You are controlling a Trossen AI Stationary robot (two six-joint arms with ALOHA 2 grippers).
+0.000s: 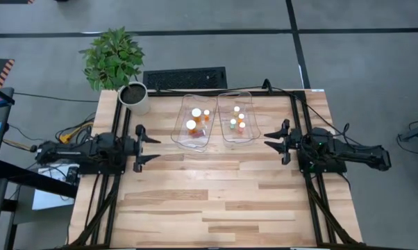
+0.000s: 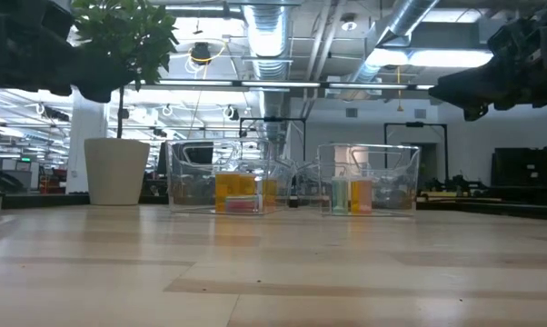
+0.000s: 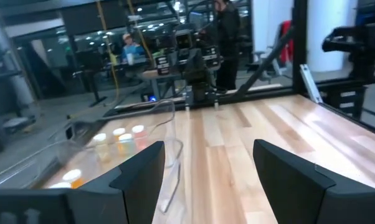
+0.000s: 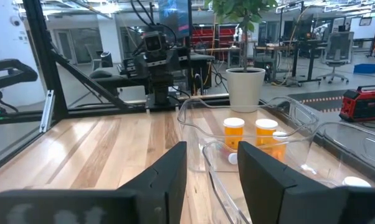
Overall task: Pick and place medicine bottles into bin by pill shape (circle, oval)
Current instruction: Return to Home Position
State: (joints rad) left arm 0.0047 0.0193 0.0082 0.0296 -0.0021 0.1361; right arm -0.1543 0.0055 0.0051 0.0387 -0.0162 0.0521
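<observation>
Medicine bottles (image 1: 191, 125), white-capped, orange or green, sit in two clear plastic bins (image 1: 176, 132); my left gripper (image 1: 156, 148) and right gripper (image 1: 266, 139) hover spread.

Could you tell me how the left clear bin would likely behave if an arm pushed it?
The left clear bin looks thin-walled and light, so it would probably slide easily on the smooth wooden table. The bottles standing loose inside might tip or rattle.

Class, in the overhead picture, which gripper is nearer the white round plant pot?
Left. The left gripper is a short way from the white round plant pot; the right gripper is beyond both clear plastic bins.
</observation>
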